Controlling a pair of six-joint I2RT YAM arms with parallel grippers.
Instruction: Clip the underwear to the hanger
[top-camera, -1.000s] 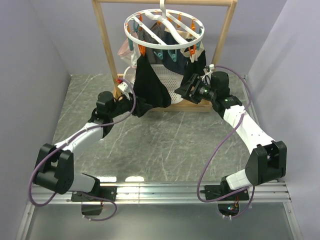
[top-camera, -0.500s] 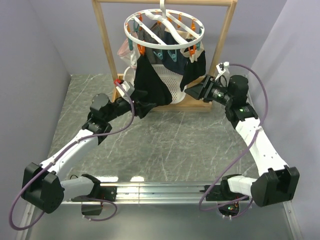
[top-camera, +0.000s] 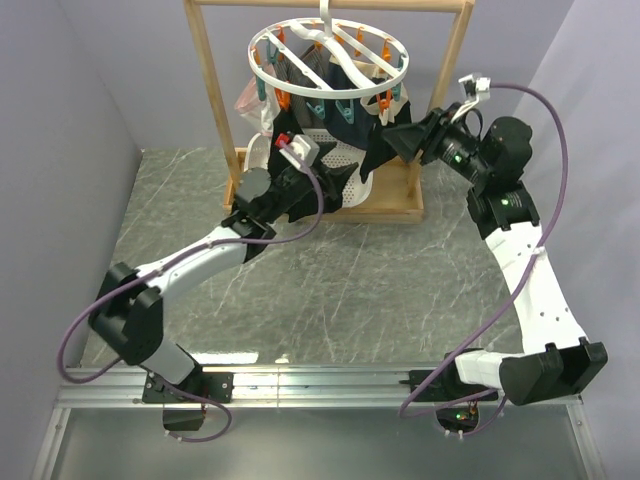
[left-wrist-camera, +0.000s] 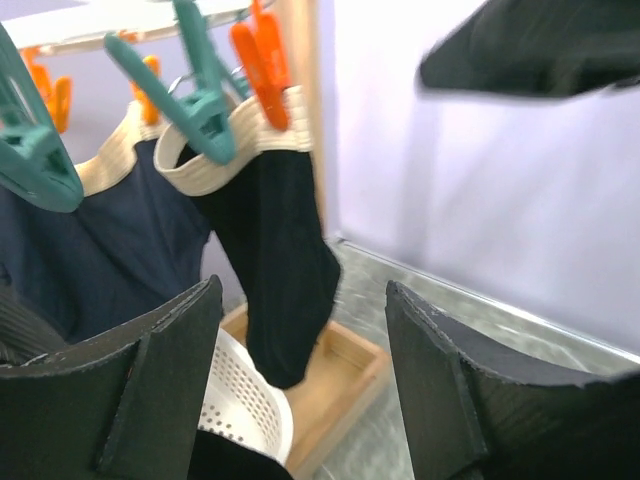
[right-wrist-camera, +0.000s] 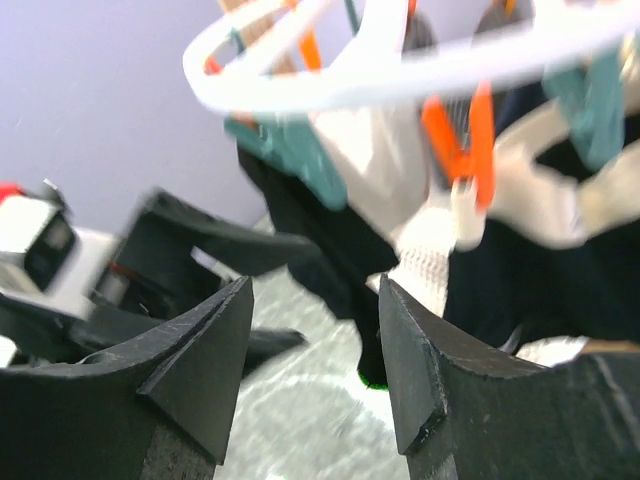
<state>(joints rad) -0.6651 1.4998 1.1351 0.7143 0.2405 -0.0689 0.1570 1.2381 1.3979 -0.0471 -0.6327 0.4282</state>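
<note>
The round white hanger hangs from the wooden frame, with orange and teal clips under its ring. The black underwear hangs from the front-left clips, largely hidden behind my left wrist. It also shows in the right wrist view, under a teal clip. My left gripper is open and empty, in front of the basket below the hanger; its open jaws frame a second black garment with a beige waistband. My right gripper is open and empty beside the hanger's right rim.
The wooden frame rack stands at the back, with its base tray on the table. A white perforated basket sits under the hanger. A navy garment and a pale garment also hang there. Grey walls close both sides.
Both arms have risen toward the hanger. My left gripper has moved right and up in front of the basket. My right gripper has lifted to the hanger's right rim. Both are still open.
</note>
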